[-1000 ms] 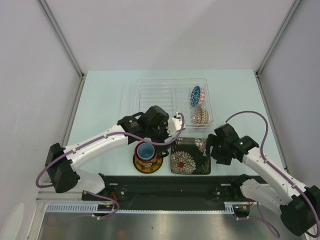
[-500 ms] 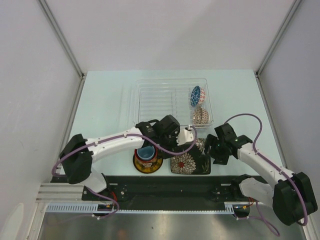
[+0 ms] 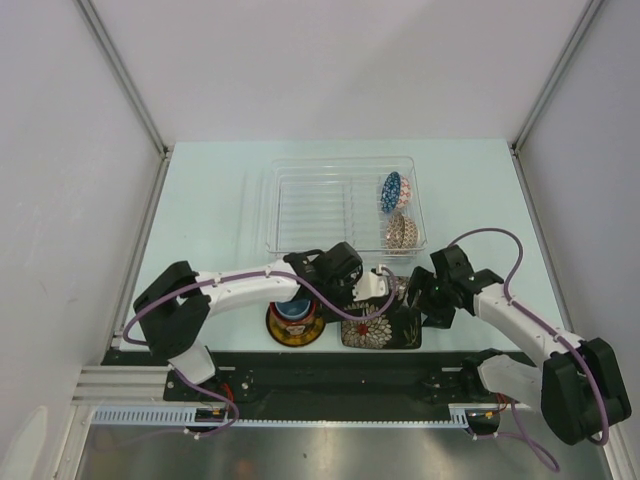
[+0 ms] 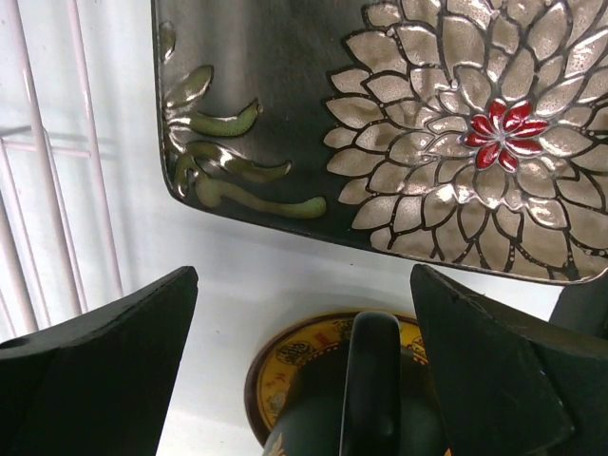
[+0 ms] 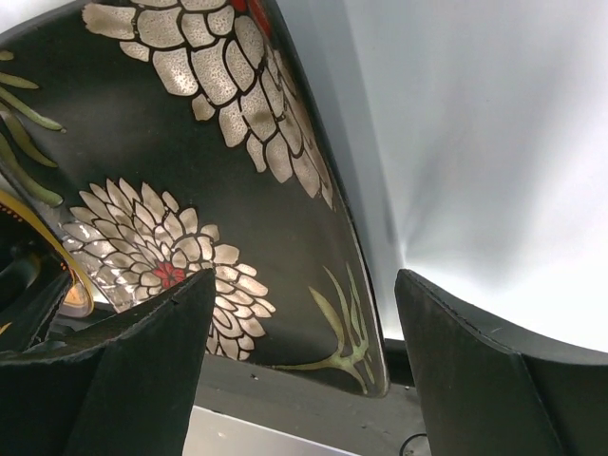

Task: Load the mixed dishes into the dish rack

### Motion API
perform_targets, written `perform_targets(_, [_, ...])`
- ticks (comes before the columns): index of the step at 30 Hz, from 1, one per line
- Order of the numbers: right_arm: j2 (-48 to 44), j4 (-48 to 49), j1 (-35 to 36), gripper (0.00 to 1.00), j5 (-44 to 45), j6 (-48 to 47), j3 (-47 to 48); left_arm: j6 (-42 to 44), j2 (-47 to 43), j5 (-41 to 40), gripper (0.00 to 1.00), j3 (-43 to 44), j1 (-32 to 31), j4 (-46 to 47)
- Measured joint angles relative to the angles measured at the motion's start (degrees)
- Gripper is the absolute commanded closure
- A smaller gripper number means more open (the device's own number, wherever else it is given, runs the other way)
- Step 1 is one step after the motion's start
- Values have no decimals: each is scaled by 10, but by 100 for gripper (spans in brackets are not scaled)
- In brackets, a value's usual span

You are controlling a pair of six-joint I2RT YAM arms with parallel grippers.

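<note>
The black mug stands on the yellow-and-dark saucer with the light-blue cup inside it. My left gripper is open. In the left wrist view its jaws stand either side of the mug's handle, above the saucer, without touching. The square black flowered plate lies right of the saucer. My right gripper is open, and in the right wrist view it straddles the near right edge of the plate. The blue-patterned bowl stands on edge in the dish rack.
A second pinkish patterned dish stands in the rack's right compartment, near the bowl. The rack's pale ribs show left of the plate in the left wrist view. The black base rail runs just in front of the plate and saucer.
My left gripper has moved right and nearer, down beside the mug's handle. My right gripper has barely moved, still at the plate's right edge. The dishes have not moved.
</note>
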Motion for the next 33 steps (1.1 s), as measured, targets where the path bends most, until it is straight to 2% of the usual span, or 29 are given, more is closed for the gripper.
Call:
perform_targets(16, [11,12,-32,18,-8,1,-15,47,19,-21,0,-3,-2,52])
perform_targets(27, [11,18,-34,20,-23,-5,-16,56,2,-46,0,-19,-3,28])
perform_targets(33, [13,23,-34,24,-26,-5,-16,73,2,-51,0,-22,-3,21])
